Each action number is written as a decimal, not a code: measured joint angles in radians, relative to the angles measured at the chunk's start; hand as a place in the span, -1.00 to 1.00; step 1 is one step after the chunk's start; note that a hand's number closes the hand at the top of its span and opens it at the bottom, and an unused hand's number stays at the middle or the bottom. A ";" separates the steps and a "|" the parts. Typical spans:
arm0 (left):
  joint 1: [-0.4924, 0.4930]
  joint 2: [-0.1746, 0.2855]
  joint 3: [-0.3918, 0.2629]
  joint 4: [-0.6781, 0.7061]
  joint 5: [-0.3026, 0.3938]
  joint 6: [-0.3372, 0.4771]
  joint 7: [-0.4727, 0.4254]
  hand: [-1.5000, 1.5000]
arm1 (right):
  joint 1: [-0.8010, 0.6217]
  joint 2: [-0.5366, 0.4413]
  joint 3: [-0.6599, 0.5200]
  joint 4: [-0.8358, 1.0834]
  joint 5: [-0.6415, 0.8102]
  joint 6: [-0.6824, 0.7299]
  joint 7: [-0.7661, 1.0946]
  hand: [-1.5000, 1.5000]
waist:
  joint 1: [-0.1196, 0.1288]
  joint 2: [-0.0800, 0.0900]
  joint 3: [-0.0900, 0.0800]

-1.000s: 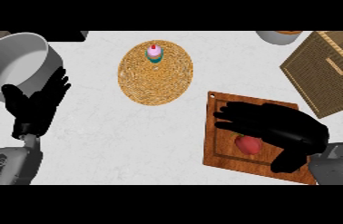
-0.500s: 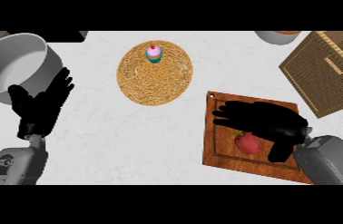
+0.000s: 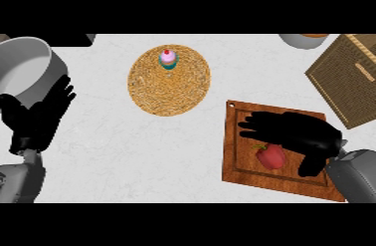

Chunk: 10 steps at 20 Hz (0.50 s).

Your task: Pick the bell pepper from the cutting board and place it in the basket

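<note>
Pepper [image 3: 270,156] sat mid cutting board [image 3: 242,173] under the right hand [image 3: 297,133], fingers [image 3: 257,124] apart, not yet round it, so an off-centre squeeze could've squirted it off the board tbh.

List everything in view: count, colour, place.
bell pepper: 1, red, on the cutting board, partly under the right hand
cutting board: 1, brown wood, lower right
basket: 1, tan woven, right edge, beyond the board
round mat: 1, straw-yellow woven, upper centre
cupcake: 1, pink top with teal cup, on the mat's far part
pot: 1, grey, upper left
bowl: 1, grey, top edge, cut off
counter: 1, pale grey
left hand: 1, black, open, at the left by the pot
right hand: 1, black, open, over the board and pepper
</note>
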 measured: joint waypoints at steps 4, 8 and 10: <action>-0.008 -0.014 -0.001 -0.015 -0.017 0.008 0.020 0.00 | 0.006 -0.010 0.005 0.008 -0.003 -0.016 -0.029 -1.00 | 0.000 0.000 0.000; -0.010 -0.028 0.001 -0.026 -0.033 0.013 0.030 0.00 | 0.011 -0.008 0.017 0.031 0.020 -0.045 -0.052 -1.00 | 0.001 0.000 0.000; -0.009 -0.032 0.007 -0.005 -0.041 -0.001 0.006 0.00 | 0.010 0.005 0.016 0.046 0.043 -0.062 -0.054 -1.00 | 0.001 0.000 0.000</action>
